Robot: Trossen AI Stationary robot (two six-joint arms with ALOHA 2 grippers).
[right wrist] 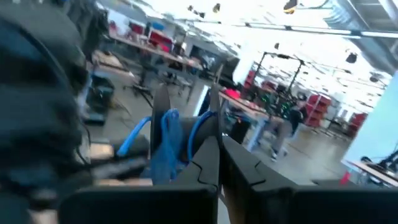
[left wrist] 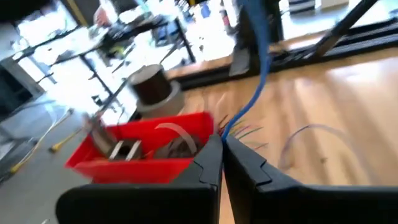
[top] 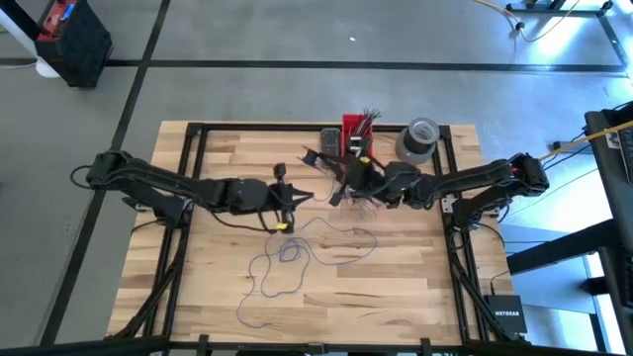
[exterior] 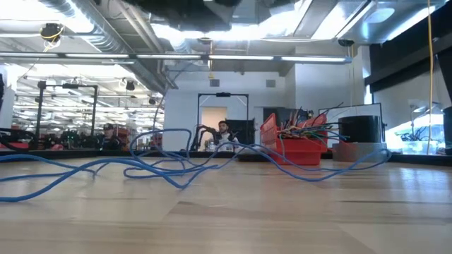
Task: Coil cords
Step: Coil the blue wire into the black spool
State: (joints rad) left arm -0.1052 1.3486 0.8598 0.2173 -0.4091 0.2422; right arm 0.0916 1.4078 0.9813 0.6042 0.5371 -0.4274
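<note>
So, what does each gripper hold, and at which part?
Left gripper pinches the blue cord along its length, right gripper the rim of a black spool wound with blue cord.

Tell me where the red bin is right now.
In the high view the red bin sits at the table's far edge, just left of the grey tape roll.

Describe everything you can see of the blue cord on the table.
The blue cord is a long, very thin, flexible wire lying in loose, uncoiled loops on the wooden table. One stretch rises to the left gripper, whose shut fingers pinch it; blue cord is also wound on a black spool held by its rim in the shut right gripper.
</note>
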